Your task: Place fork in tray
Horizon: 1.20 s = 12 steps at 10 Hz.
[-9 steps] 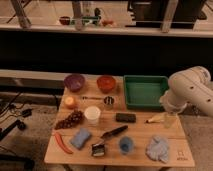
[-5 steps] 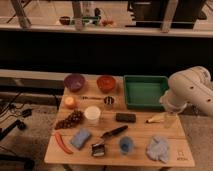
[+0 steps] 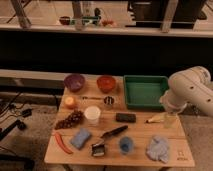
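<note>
- Fork (image 3: 92, 98) lies untouched near the table's (image 3: 140, 134) back edge, left of centre.
- Tray (image 3: 145, 93) waits at the back-right corner.
- Gripper (image 3: 169, 120) hangs wide and empty by the right edge. Nothing has moved, so the reach is still to come.

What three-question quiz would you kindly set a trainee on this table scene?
1. Where is the hand relative to the green tray?
2. True or false: the hand holds the fork.
3. The fork lies: A) between the orange fruit and the small metal cup; B) in the green tray; C) under the hand.
Key: 1 just beyond its near right corner; 2 false; 3 A.
</note>
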### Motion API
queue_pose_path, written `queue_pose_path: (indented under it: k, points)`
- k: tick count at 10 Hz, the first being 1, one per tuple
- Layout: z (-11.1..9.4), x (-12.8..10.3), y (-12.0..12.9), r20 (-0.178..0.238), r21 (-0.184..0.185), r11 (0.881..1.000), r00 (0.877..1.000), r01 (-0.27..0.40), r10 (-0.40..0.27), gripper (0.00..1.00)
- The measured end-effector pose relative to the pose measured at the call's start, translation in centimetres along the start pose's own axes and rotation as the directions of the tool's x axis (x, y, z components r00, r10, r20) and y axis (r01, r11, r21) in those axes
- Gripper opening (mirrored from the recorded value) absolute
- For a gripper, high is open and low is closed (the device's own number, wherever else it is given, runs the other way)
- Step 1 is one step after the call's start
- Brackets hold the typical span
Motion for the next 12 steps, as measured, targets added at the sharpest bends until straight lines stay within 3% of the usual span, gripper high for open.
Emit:
queue_pose_path:
  k: [12]
  points:
    - [0.34, -0.29, -0.13, 0.003, -0.007, 1.000, 1.000, 0.002, -0.002, 0.80]
